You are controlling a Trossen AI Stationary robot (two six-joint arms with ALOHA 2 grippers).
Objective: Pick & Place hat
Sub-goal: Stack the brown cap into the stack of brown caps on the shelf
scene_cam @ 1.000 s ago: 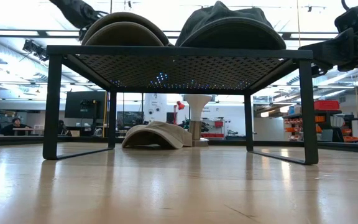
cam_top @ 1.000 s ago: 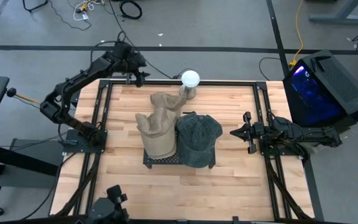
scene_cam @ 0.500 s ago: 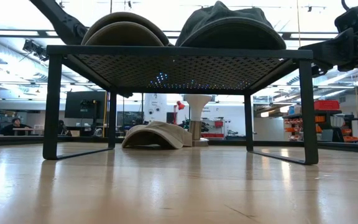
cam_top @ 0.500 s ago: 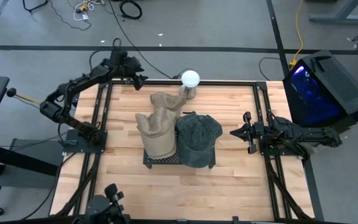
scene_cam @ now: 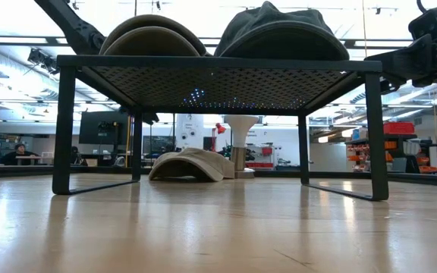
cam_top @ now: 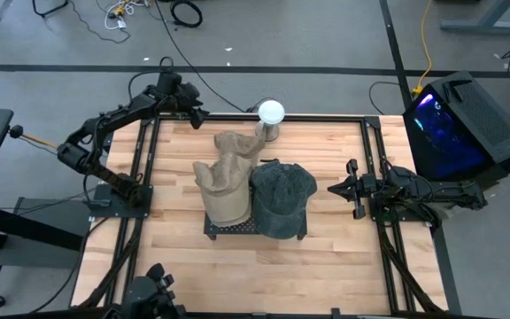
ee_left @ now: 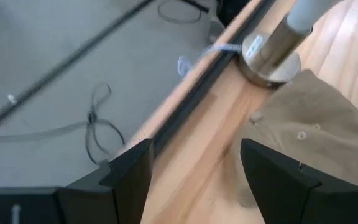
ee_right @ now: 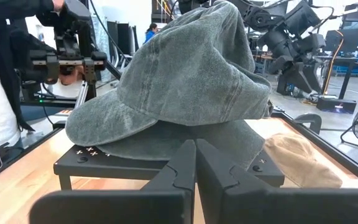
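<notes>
The left claw [cam_top: 195, 113] hangs over the far left edge of the worktop [cam_top: 326, 257], at the frame rail, with its two fingers [ee_left: 129, 171] spread wide apart and nothing between them; the left wrist view shows bare wood and the rail in the gap. It touches no hat. The right claw [cam_top: 336, 189] rests at the right side of the worktop, pointed toward the rack, its fingers [ee_right: 179, 168] pressed together with no gap and nothing gripped. A black mesh rack [cam_top: 255, 226] stands at the middle of the worktop. On it lie two stacked tan hats [cam_top: 220, 190] on the left half and two stacked dark grey-green hats [cam_top: 282, 197] on the right half, the two lots touching side by side. A further tan hat [cam_top: 240, 146] lies flat on the worktop just behind the rack, its far edge just beside the metal base of a white-headed stand [cam_top: 271, 113] at the rear edge. In the low view this hat [scene_cam: 192, 164] is seen beneath the rack, resting on the wood.
</notes>
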